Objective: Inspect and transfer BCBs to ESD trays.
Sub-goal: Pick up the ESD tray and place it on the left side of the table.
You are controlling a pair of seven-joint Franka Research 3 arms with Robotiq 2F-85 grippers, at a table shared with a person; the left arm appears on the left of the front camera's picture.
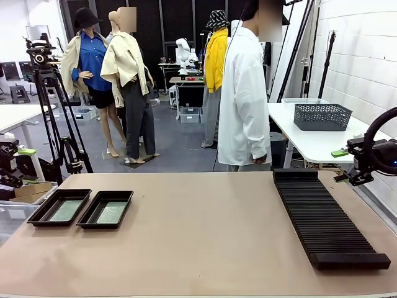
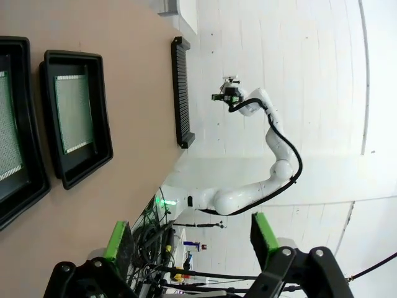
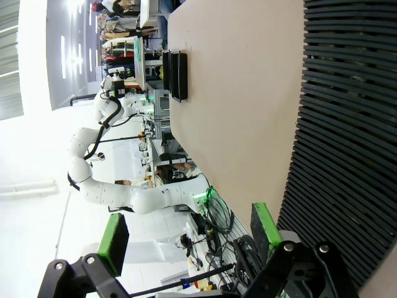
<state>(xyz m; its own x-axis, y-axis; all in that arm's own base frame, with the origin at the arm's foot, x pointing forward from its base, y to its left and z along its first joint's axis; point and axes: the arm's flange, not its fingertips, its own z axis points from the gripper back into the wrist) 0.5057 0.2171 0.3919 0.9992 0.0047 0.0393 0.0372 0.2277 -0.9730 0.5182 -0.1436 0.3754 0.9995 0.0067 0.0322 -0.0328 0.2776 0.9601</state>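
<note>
Across the smooth tan table (image 1: 198, 236), two shallow glossy black plastic trays (image 1: 60, 207) (image 1: 106, 209) sit side by side at the robot's left, each holding a thin green circuit board (image 1: 67, 210) (image 1: 112, 213). Both lie well apart from the left gripper (image 2: 193, 239) and right gripper (image 3: 189, 233), whose green-padded jaws gape empty. A long ribbed black rack (image 1: 325, 217) lies at the right, seemingly bare. A white-coated person (image 1: 244, 93) stands beyond.
</note>
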